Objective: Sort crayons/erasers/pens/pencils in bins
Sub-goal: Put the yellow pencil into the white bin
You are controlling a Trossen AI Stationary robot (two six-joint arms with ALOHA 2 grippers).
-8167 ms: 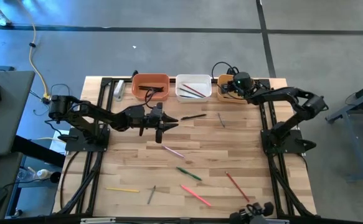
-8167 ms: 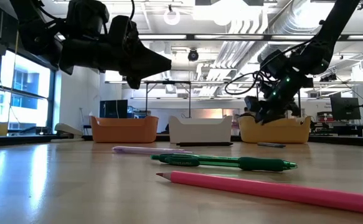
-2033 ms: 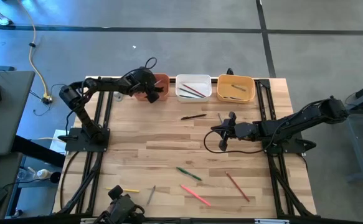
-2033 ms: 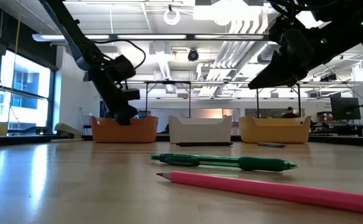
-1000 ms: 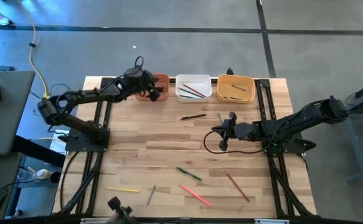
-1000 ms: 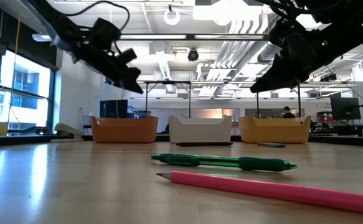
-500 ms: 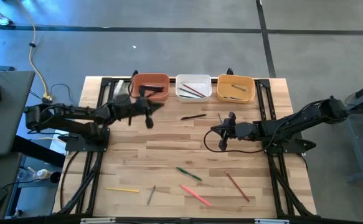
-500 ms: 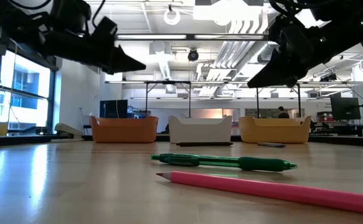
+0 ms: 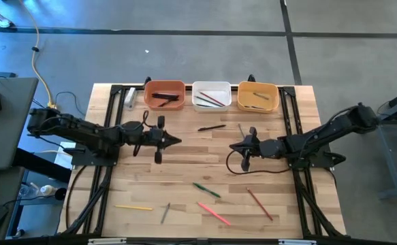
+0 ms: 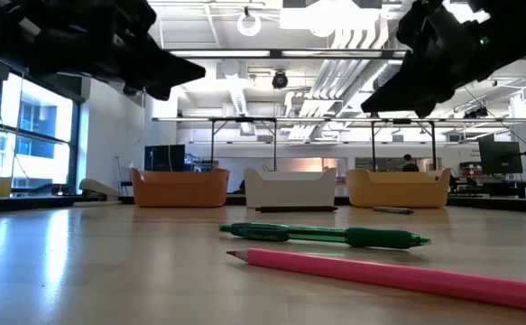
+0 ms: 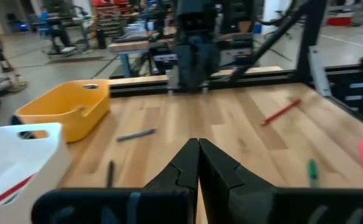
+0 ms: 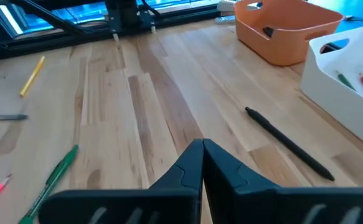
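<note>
Three bins stand in a row at the far edge: terracotta (image 9: 164, 95), white (image 9: 212, 95) and yellow (image 9: 257, 96), each holding a few sticks. Loose sticks lie flat on the table: a black pen (image 9: 212, 127), a grey one (image 9: 242, 131), a green pen (image 9: 206, 190), a pink pencil (image 9: 214, 213), a red one (image 9: 259, 203), a yellow one (image 9: 133, 207). My left gripper (image 9: 178, 141) hovers shut left of centre, pointing right and nearly level. My right gripper (image 9: 231, 147) hovers shut right of centre, pointing left. Both are above the wood, holding nothing.
Black arm frames run along the table's left (image 9: 106, 163) and right (image 9: 300, 170) sides. A second grey stick (image 9: 165, 213) lies near the front edge. Bare wood lies between the two grippers, with the black pen (image 12: 287, 149) just beyond them toward the bins.
My left gripper has moved only a little to the left, staying nearly level. It stays shut and carries nothing. A light purple stick is gone from the table; the other sticks there have not moved.
</note>
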